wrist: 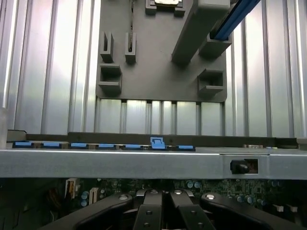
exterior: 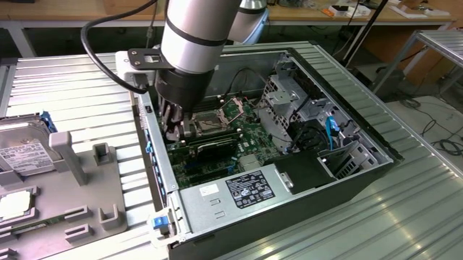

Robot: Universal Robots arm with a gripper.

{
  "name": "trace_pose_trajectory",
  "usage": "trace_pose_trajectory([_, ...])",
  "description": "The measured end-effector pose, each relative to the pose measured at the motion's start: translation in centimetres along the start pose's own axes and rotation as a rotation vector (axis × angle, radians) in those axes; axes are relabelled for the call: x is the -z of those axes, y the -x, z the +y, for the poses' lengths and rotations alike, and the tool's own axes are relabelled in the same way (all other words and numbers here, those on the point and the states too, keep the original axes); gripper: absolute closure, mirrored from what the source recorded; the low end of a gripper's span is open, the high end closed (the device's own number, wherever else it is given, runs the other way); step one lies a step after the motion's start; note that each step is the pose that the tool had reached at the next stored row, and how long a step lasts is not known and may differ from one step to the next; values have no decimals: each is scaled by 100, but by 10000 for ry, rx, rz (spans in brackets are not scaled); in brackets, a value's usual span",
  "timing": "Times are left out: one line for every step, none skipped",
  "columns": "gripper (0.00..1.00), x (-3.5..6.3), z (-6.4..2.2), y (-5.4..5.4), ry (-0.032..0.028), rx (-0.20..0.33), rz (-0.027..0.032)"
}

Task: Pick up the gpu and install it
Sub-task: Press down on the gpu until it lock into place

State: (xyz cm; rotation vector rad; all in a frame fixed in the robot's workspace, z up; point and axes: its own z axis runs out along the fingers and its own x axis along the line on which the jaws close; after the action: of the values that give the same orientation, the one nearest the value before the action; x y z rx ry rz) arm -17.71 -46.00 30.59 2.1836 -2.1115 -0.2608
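My gripper (exterior: 175, 130) reaches down into the open computer case (exterior: 376, 162), at the wall on the exterior view's left. Its black fingers (wrist: 148, 211) stand together, shut, with nothing visible between them in the wrist view. The gpu (exterior: 213, 144) shows as a black block on a green board, lying along the motherboard (exterior: 250, 142) just beside the fingertips and below the CPU socket (exterior: 210, 123). Whether the fingertips touch the card I cannot tell. In the wrist view the gripper (wrist: 164, 203) hangs over the motherboard, inside the case's metal edge (wrist: 144, 163).
A grey holder fixture (exterior: 79, 179) sits on the ribbed metal table at the exterior view's left, with a silver hard drive (exterior: 21, 146) on it. The power supply (exterior: 239, 189) and drive cages (exterior: 296, 103) crowd the case. Blue latches (wrist: 157, 143) line the case edge.
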Motion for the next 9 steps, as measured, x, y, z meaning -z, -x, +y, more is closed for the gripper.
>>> trace_pose_trajectory([89, -8, 4, 0, -2, -1, -3])
trace_pose_trajectory([89, -10, 5, 0, -3, -1, -5])
trace_pose_trajectory([89, -16, 5, 0, -3, -3, 5])
trace_pose_trajectory([89, -26, 3, -1, -2, -2, 8])
trace_pose_trajectory([89, -42, 0, -2, -2, -3, 11])
trace_pose_trajectory([89, -53, -3, 0, 4, -7, 21])
trace_pose_trajectory([89, -57, -5, 2, 10, -9, 32])
trace_pose_trajectory([89, -61, -7, 3, 18, -12, 45])
trace_pose_trajectory([89, -64, -9, 4, 23, -13, 56])
